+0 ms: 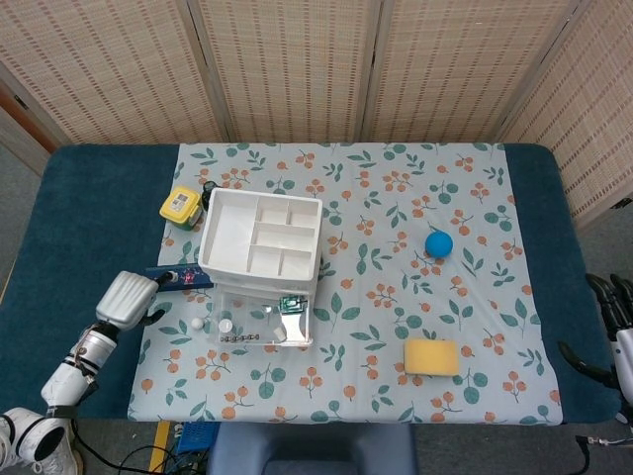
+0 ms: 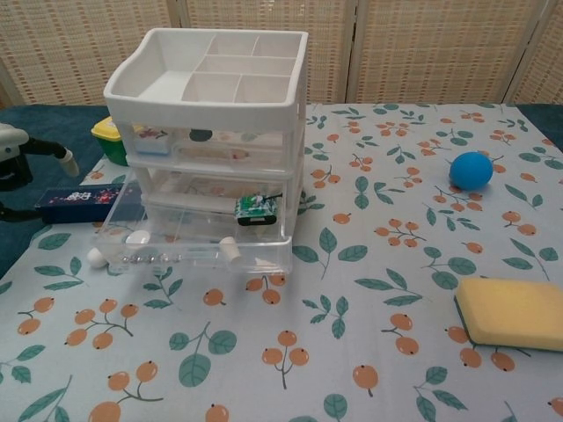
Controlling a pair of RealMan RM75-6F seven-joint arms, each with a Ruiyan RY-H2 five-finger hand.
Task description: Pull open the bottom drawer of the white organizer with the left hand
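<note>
The white organizer point(image 1: 260, 236) point(image 2: 213, 95) stands left of the table's middle. Its clear bottom drawer point(image 1: 259, 325) point(image 2: 185, 248) is pulled out toward me, with a small green item point(image 2: 255, 209) and white bits inside. A small white ball point(image 1: 198, 324) point(image 2: 95, 257) lies on the cloth just left of the drawer's front corner. My left hand point(image 1: 127, 297) point(image 2: 19, 156) hovers left of the drawer, apart from it, fingers spread and holding nothing. At the table's right edge my right hand point(image 1: 615, 315) rests open.
A dark blue box point(image 1: 179, 278) point(image 2: 81, 201) lies between the left hand and the organizer. A yellow-lidded tub point(image 1: 181, 205) point(image 2: 109, 135) sits behind it. To the right are a blue ball point(image 1: 439, 243) point(image 2: 471, 170) and a yellow sponge point(image 1: 431, 357) point(image 2: 514, 311).
</note>
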